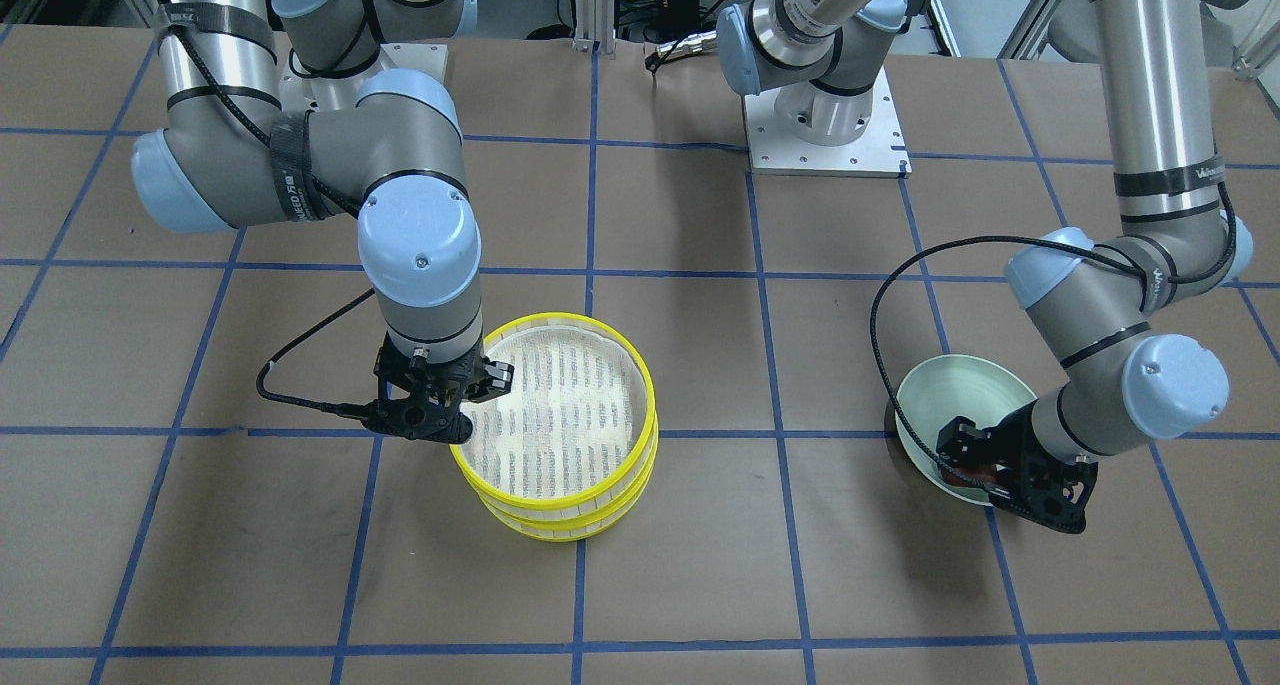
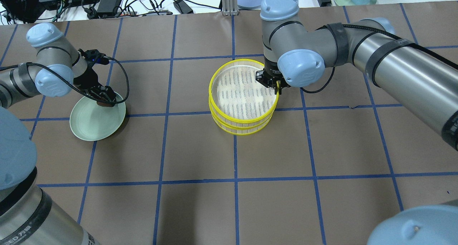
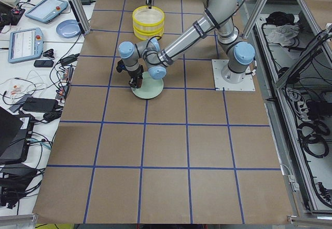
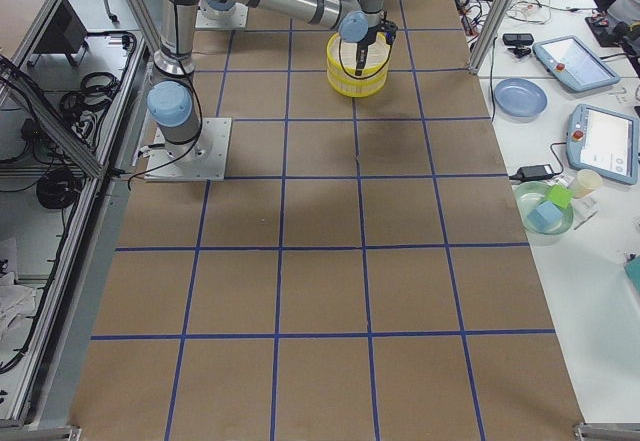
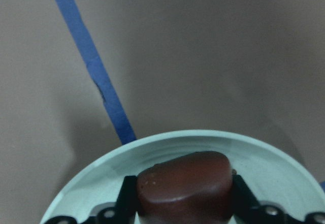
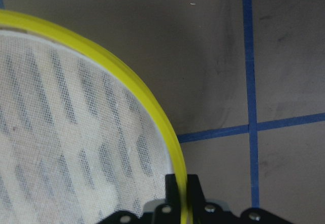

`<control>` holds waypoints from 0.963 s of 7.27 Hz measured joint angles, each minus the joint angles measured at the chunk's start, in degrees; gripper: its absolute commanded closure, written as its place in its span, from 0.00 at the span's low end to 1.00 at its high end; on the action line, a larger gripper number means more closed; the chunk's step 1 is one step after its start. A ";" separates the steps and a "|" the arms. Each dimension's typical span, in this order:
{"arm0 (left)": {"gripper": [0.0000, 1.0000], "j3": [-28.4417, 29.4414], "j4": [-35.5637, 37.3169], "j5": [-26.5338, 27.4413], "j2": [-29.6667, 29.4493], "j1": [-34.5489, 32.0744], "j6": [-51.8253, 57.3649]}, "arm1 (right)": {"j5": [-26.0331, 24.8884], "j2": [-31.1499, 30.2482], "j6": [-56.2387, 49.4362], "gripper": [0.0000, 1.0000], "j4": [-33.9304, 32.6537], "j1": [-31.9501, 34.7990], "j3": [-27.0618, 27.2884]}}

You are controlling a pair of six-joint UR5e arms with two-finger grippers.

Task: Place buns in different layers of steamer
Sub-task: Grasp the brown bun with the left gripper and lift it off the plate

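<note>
A: Where is the dark bun (image 5: 183,186)?

B: At the bottom middle of the left wrist view. It sits between the fingers of the left gripper (image 2: 103,97), which are closing on it from both sides just over the pale green plate (image 2: 89,128). The plate is at the left of the overhead view. Whether the bun touches the plate cannot be told.

A: And the cream one?

B: It shows in no view. It may lie under the top layer, but that is a guess.

A: What about the steamer?

B: The two layers stand stacked at the centre of the overhead view. The top layer (image 2: 214,77) shows bare mesh, and the lower layer (image 2: 247,129) is covered by it. The right gripper (image 6: 181,191) is pressed onto the top layer's yellow rim at its right-hand edge, one finger inside and one outside.

A: So which step is in hand?

B: It looks like picking the dark bun off the plate while the other arm steadies or readies the top layer.

A: And the next move?

B: Probably closing the left gripper on the bun. The left gripper should then open again at the plate.
</note>
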 measured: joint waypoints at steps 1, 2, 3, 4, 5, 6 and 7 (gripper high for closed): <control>1.00 0.04 -0.44 0.15 0.33 0.00 -1.16 | 0.03 0.04 0.86 1.00 0.01 0.00 -0.01; 1.00 0.06 -1.13 0.10 0.93 0.00 -2.02 | 0.03 0.04 2.01 1.00 0.07 0.03 -0.05; 1.00 0.19 -2.32 -0.08 1.82 -0.04 -2.61 | 0.00 0.02 3.08 1.00 0.14 0.24 -0.12; 1.00 0.36 -4.27 -0.28 3.21 -0.33 -4.07 | -0.21 0.00 4.14 1.00 0.21 0.79 -0.19; 1.00 0.45 -6.43 -0.41 4.99 -0.93 -6.94 | -0.51 -0.01 5.00 0.94 0.24 1.35 -0.23; 1.00 0.48 -8.20 -0.55 6.78 -1.65 -9.80 | -0.69 -0.01 5.33 0.35 0.27 1.62 -0.25; 1.00 0.50 -9.40 -1.14 8.50 -2.94 -13.16 | -0.79 0.03 5.23 0.00 0.35 1.74 -0.17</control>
